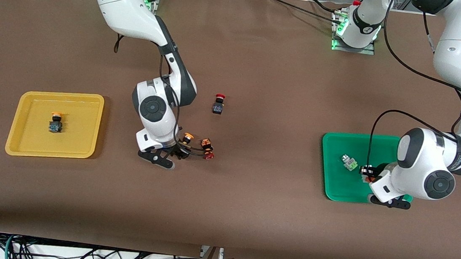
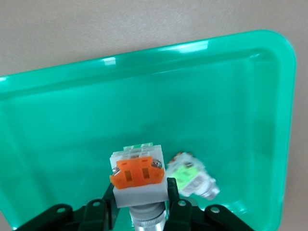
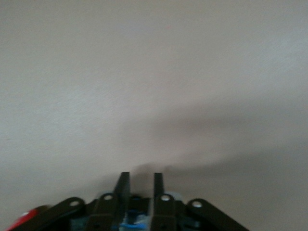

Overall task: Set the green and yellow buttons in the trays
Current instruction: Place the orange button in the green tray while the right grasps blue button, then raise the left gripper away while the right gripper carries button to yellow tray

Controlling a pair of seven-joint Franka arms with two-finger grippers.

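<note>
My left gripper [image 1: 366,173] is letting go of the white-bodied button with the orange part [image 2: 137,173] low over the green tray [image 1: 335,186]. The tray also fills the left wrist view [image 2: 72,120]. The white button with the light-green part [image 1: 349,162] lies in that tray, beside the other one [image 2: 190,175]. My right gripper [image 1: 179,152] is low at the table's middle. Its jaws stand close together on the black-blue body [image 3: 137,216] of a yellow-capped button [image 1: 188,136]. Another yellow-capped button [image 1: 56,123] sits in the yellow tray [image 1: 82,132].
A red-capped black switch [image 1: 208,149] lies right beside the right gripper, toward the left arm's end. Another red-capped switch [image 1: 218,103] stands farther from the front camera. A red edge [image 3: 24,221] shows in the right wrist view.
</note>
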